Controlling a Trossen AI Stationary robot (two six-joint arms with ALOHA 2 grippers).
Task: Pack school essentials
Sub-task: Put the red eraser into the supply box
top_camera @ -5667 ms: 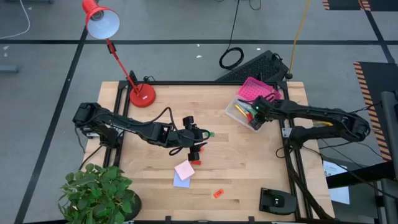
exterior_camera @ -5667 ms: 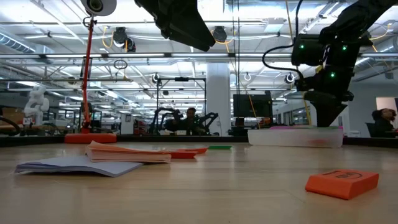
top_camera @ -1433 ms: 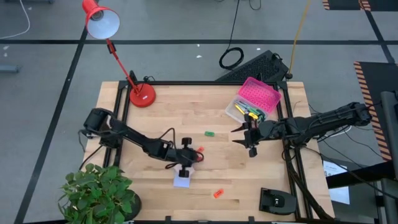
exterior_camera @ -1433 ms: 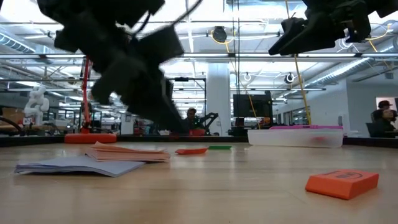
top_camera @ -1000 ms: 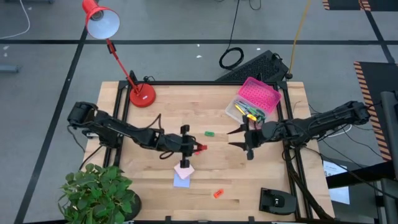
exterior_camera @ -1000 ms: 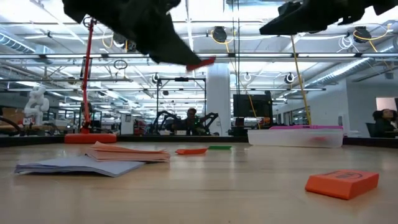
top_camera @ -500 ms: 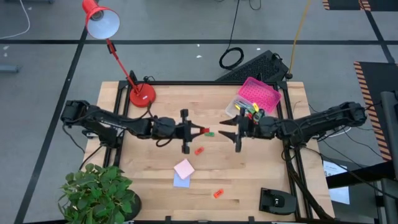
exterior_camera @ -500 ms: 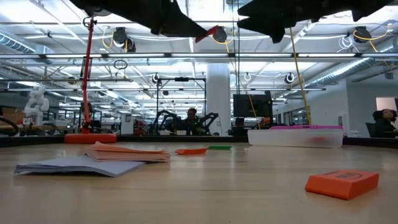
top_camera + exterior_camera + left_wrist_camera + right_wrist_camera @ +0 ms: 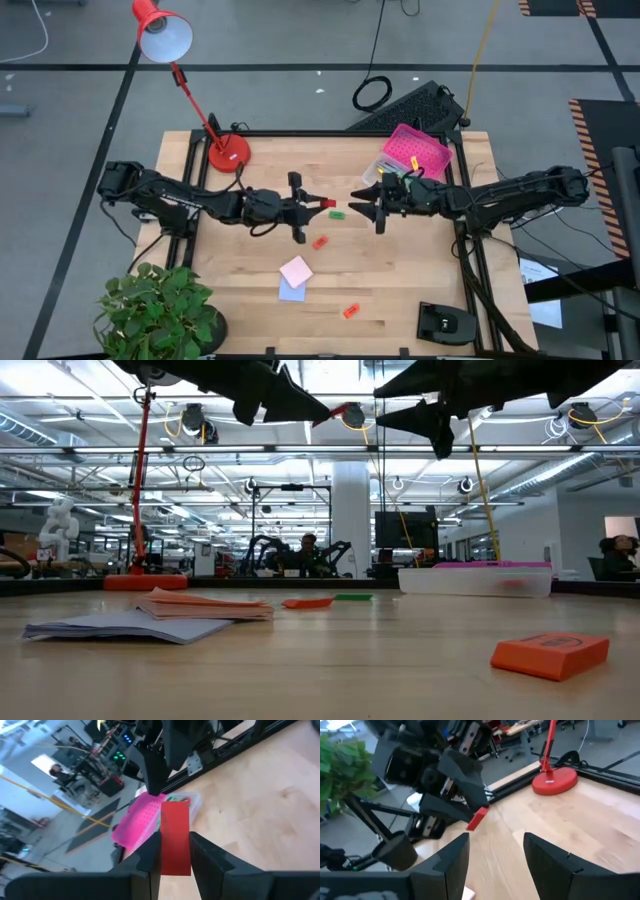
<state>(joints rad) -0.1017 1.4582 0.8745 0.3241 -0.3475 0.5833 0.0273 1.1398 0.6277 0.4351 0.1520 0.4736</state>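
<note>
Mid-air above the middle of the bench, the left end effector is pinching a red eraser between its closed fingers and presenting it tip-first to the right end effector, which is part open and facing it from just beside. A moment earlier the left arm was down at the sticky-note pads near the front edge; it has since lifted the eraser clear and swung toward the centre, while the right arm has left the box and closed in from the other side. That points to a hand-over being set up, with the right arm likely to carry the eraser on to the box. In the right wrist view the red eraser is sitting ahead of the open fingers, not yet between them; the two end effectors are near but apart. Below the meeting point, a green eraser and an orange-red eraser are lying on the bench. The pink sticky-note pad is resting on the lavender sticky-note pad nearer the front, with an orange eraser to their right. The clear box with its pink lid is waiting at the far right, pens already inside.
</note>
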